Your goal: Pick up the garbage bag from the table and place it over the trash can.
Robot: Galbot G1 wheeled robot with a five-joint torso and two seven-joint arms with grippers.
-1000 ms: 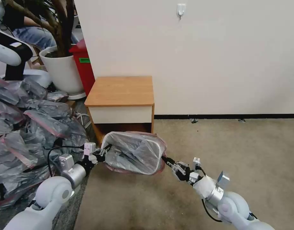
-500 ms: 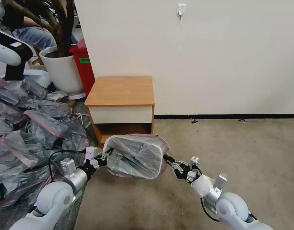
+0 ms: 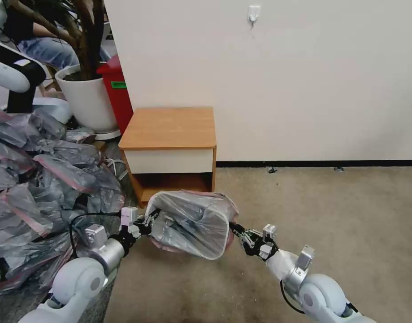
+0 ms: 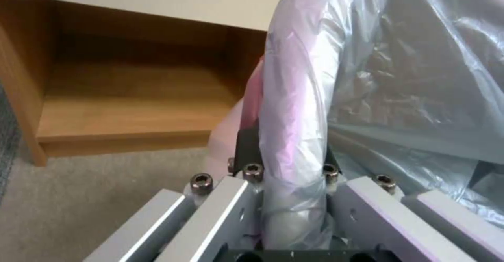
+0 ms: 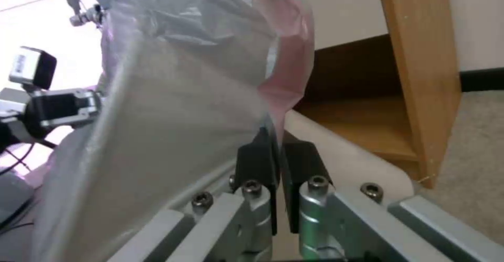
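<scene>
The garbage bag (image 3: 188,220), translucent grey with a pink-red rim band, is stretched over the trash can on the carpet in front of the table (image 3: 170,128). The can's cream side (image 5: 346,159) peeks out under the plastic in the right wrist view. My left gripper (image 3: 149,219) clasps the bag-wrapped rim (image 4: 294,108) on the can's left side, with the plastic bunched between its fingers (image 4: 247,147). My right gripper (image 3: 236,229) is at the can's right side. Its black fingertips (image 5: 257,159) are pinched together on the bag's pink edge (image 5: 283,77).
A big heap of similar grey bags (image 3: 40,188) lies at the left, close to my left arm. Behind it stand a white plant pot (image 3: 87,96) and a red bin (image 3: 118,94). Open carpet (image 3: 340,215) stretches to the right, bounded by the wall.
Both grippers, still holding the bag, have shifted slightly, the right one downward. The bagged can has moved a little with them, and the right wrist has drawn in to the left.
</scene>
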